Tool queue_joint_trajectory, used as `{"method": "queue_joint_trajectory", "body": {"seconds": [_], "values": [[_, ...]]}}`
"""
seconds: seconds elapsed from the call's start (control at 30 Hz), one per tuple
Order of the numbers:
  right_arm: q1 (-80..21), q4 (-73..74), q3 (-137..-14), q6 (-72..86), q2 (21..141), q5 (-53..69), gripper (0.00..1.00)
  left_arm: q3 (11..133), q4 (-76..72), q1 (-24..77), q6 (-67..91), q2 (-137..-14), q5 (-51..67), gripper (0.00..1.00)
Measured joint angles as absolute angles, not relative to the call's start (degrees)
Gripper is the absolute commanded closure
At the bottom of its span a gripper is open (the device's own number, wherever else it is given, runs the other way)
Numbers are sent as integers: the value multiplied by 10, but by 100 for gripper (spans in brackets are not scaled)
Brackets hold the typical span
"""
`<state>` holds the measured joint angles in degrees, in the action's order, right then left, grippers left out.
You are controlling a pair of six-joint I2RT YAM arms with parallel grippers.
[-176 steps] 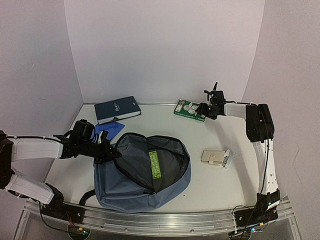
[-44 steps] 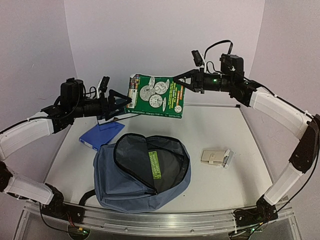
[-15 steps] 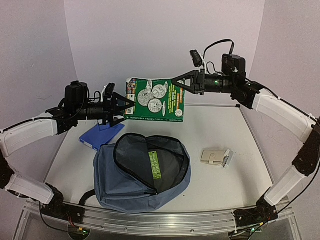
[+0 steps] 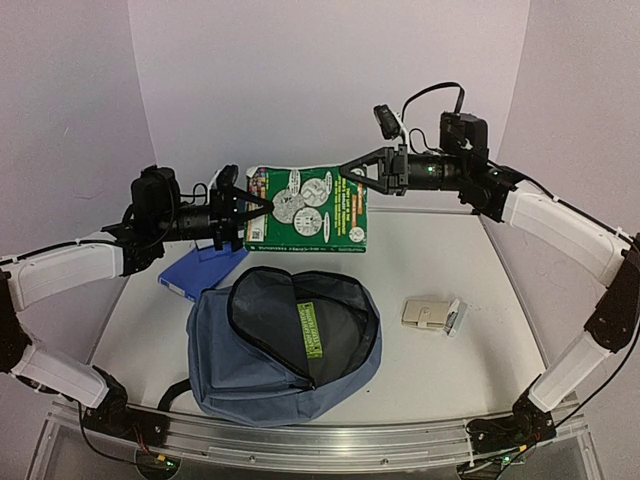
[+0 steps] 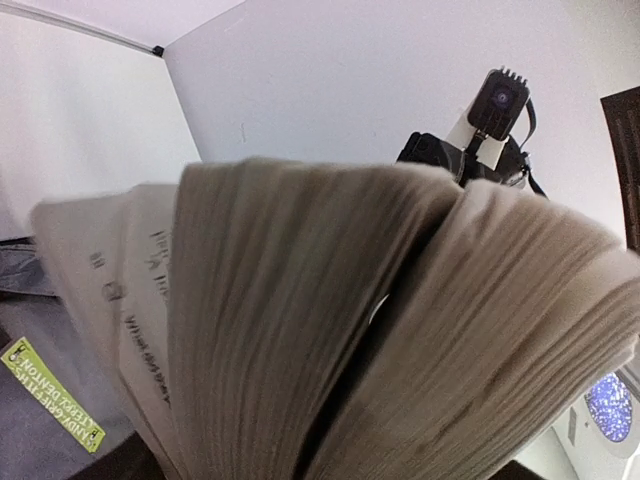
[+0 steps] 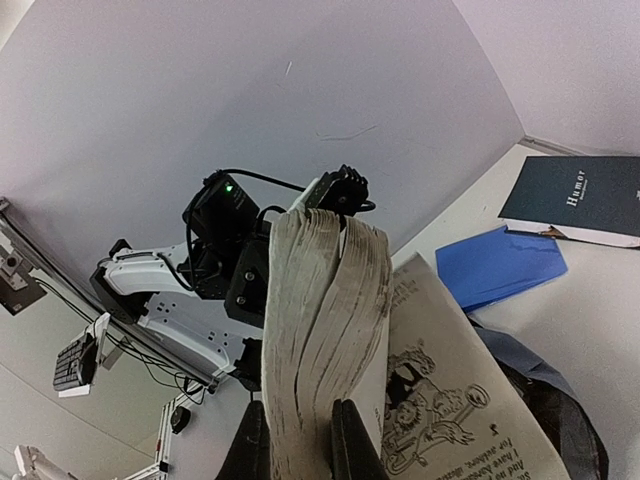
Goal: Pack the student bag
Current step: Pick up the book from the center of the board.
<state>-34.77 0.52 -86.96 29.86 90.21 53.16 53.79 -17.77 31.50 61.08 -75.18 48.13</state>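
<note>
Green book aloft beyond the open bag

The student bag (image 4: 285, 345) lies unzipped on the table (image 4: 450, 380). Past it, the raised right arm (image 4: 540, 215) reaches inward, its jaws pinching the green book's (image 4: 305, 208) top corner. The left arm's (image 4: 70, 268) jaws straddle the opposite edge (gripping or not, I cannot tell).

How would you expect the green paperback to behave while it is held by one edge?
Probably floppy: the green paperback splays its pages beyond the right pincer. Possibly heavy for one grip: it looks thick.
</note>
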Motion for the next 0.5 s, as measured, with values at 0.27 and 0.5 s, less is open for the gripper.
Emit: {"method": "queue_joint_trajectory", "body": {"seconds": [0.27, 0.5], "values": [[-347, -4, -837, 295, 902, 500, 65, 517, -218, 316, 617, -745, 478, 100], [-349, -13, -782, 304, 887, 413, 10, 474, -220, 318, 604, -715, 448, 100]]}}
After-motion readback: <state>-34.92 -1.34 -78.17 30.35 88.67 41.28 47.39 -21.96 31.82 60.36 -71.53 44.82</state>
